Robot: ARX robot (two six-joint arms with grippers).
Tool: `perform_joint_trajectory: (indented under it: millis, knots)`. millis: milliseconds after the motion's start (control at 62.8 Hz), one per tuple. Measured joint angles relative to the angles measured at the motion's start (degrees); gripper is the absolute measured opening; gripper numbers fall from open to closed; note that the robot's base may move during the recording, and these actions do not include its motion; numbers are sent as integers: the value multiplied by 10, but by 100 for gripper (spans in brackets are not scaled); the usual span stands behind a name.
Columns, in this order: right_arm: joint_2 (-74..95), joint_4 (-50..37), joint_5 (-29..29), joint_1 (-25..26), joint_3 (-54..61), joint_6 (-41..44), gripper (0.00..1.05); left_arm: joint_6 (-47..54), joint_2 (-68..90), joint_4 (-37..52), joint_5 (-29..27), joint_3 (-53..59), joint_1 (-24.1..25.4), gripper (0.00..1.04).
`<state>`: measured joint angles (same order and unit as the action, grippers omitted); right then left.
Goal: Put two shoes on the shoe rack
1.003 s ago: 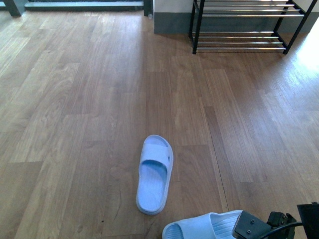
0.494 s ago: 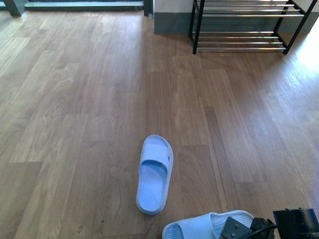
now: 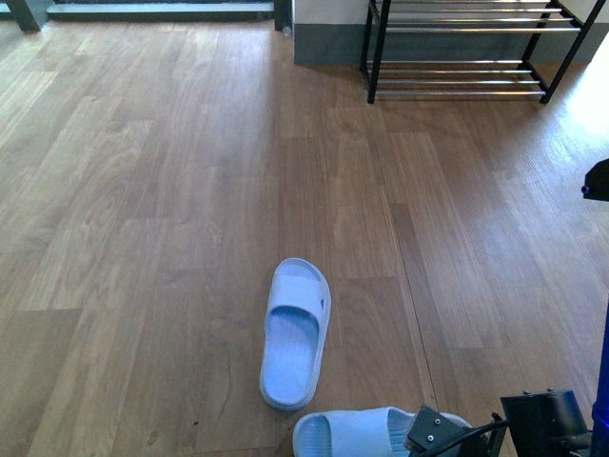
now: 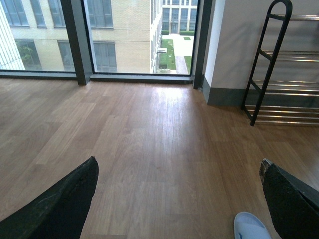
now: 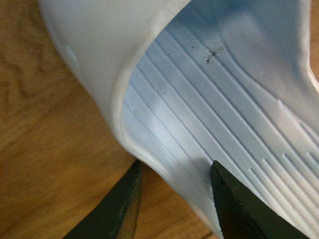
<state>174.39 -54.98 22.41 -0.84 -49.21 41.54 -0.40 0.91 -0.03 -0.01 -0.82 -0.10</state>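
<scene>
Straddling the near slide's (image 5: 209, 99) rim, the right pincer (image 5: 174, 199) stood apart, ready to clamp. The left pincer (image 4: 179, 199) hung apart, far from the shoe rack (image 3: 466, 48).

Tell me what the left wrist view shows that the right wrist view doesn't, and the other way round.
Only the left wrist view shows the windows, the shoe rack by the wall, and the open left gripper with a pale blue slide's tip on the floor. Only the right wrist view shows the right gripper's fingers straddling the other slide's rim, one outside, one on the ribbed footbed. Both show wooden floor and a pale blue slide.
</scene>
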Motion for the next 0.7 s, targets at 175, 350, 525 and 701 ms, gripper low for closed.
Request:
perform_joint_trajectory:
  millis: [175,350,525,701]
  knots:
    - [-2,-29,8,-29,18,-28,9,0,0,0,0,0,0,95]
    - [-6,-56,8,-48,30,-54,1,0,0,0,0,0,0,95]
    - [-24,-68,17,-63,39,-92,35,0,0,0,0,0,0,95]
    - [-26,-68,17,-80,35,-124,67,0,0,0,0,0,0,95]
